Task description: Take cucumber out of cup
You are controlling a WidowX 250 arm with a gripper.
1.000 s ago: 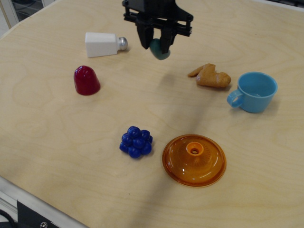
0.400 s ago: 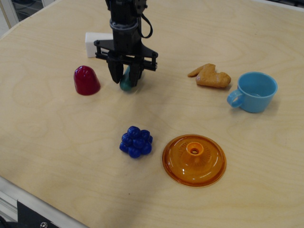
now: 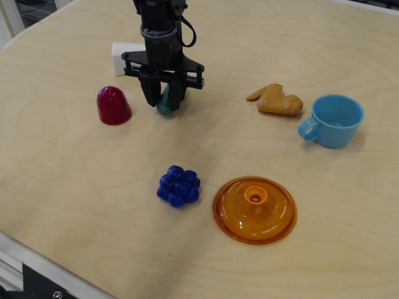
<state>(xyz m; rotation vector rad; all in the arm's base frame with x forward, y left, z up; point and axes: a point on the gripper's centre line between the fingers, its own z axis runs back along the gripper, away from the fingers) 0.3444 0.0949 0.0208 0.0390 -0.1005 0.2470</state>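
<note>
The teal-green cucumber (image 3: 165, 107) is between the fingers of my black gripper (image 3: 163, 101), down at the table surface just right of the dark red dome. The jaws stand close on either side of it, shut on it. Only the cucumber's lower part shows between the fingers. The light blue cup (image 3: 337, 119) stands upright far to the right with its handle facing left. Its inside looks empty. The gripper is well away from the cup.
A dark red dome (image 3: 113, 105) sits left of the gripper. A white shaker (image 3: 126, 52) lies behind the arm. A blue berry cluster (image 3: 178, 186) and an orange lid (image 3: 254, 209) lie in front. A tan food toy (image 3: 277, 99) lies near the cup.
The gripper has carried the cucumber from high at the back down and left to the table beside the red dome. Over the last half second it barely moved.
</note>
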